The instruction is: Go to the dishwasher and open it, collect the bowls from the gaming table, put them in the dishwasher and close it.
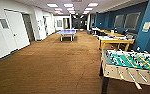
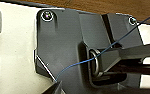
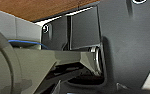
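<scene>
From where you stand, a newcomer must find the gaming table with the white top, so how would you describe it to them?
Look along the blue wall on the right side of the long carpeted hall. Just beyond the foosball table with its green field and rods stands the gaming table: smooth white top, yellow sides and legs, small bright things on it. The blue ping-pong table stands farther off, mid-hall.

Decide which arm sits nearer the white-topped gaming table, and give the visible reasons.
Right, tentatively. In the head view the gaming table stands on the right of the hall, beyond the foosball table, so the robot's right side is nearer. It is out of reach for now.
</scene>
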### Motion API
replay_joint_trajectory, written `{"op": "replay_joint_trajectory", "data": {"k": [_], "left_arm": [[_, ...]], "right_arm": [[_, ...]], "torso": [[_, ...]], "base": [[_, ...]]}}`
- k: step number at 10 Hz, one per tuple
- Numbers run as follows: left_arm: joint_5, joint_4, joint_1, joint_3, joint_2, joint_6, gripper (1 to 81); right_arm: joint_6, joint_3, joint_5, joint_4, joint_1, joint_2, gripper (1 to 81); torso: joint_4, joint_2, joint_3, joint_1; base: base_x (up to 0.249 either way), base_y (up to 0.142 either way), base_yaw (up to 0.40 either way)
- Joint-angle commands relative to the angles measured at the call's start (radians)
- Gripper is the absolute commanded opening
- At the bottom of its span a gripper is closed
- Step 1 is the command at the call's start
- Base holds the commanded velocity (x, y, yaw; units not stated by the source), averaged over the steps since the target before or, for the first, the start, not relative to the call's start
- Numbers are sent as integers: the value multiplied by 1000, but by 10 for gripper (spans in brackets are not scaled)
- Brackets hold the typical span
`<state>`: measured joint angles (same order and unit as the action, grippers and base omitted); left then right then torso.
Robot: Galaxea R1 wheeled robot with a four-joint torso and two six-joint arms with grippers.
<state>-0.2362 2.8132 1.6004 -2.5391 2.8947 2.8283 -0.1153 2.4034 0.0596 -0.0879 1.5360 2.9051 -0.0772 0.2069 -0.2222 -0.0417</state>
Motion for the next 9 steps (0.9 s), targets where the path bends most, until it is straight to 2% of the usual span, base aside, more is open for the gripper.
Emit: {"op": "replay_joint_trajectory", "data": {"k": [1,9], "left_arm": [[-77,67,-52,5,-14,52,811],[-77,67,-52,7,-11,52,811]], "right_arm": [[3,-12,-41,-12,-64,4,811],[3,-11,-41,-9,-61,5,811]], "torso": [[0,0,0,0],[0,0,0,1]], "base": [[196,0,0],[227,0,0]]}}
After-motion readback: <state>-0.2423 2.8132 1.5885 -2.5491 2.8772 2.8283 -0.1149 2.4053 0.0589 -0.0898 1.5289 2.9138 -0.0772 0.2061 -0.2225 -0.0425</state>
